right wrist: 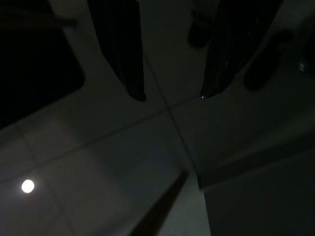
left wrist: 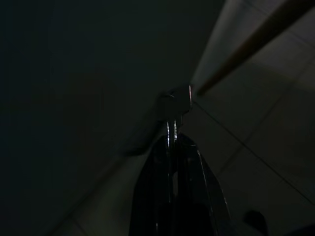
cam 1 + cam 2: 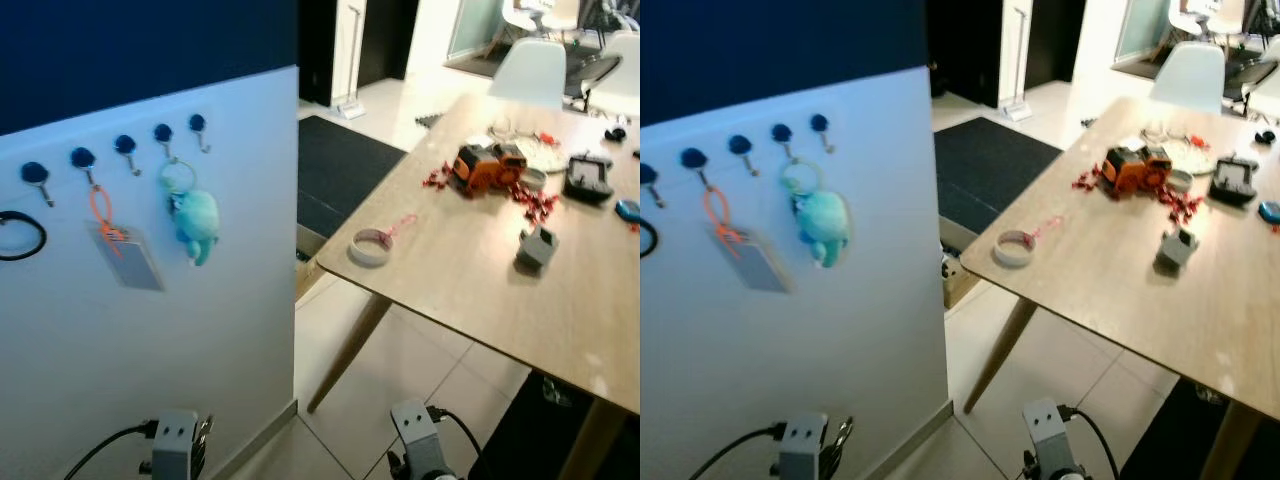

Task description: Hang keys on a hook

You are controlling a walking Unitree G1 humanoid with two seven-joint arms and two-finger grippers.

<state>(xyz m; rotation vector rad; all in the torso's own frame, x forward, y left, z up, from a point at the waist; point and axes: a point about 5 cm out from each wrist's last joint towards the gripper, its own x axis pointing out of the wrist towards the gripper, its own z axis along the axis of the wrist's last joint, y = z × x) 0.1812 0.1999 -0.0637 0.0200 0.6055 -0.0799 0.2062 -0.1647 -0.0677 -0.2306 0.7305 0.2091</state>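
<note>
I see a white panel [image 3: 840, 330] with blue hooks [image 3: 780, 133]; a teal plush keychain [image 3: 820, 225] and an orange-lanyard tag [image 3: 752, 262] hang there. Wooden bench [image 3: 1120, 290] right, tape roll [image 3: 1015, 248] near its corner.

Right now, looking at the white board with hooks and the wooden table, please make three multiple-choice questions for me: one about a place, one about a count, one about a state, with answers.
1. Where does the turquoise plush toy hang?
A. On a hook of the white board
B. On the table edge
C. On a chair back

2. How many blue hooks are in the left eye view?
A. Three
B. Five
C. Eight

3. In what state is the left gripper?
A. Wide open and empty
B. Shut on the keys
C. Resting on the table

Answers:
1. A, the toy's ring loops over the fourth hook from the left.
2. B, five blue knobs run in a rising row along the board's top.
3. B, in the left wrist view the black fingers meet around metal keys that stick out past their tips.
</note>
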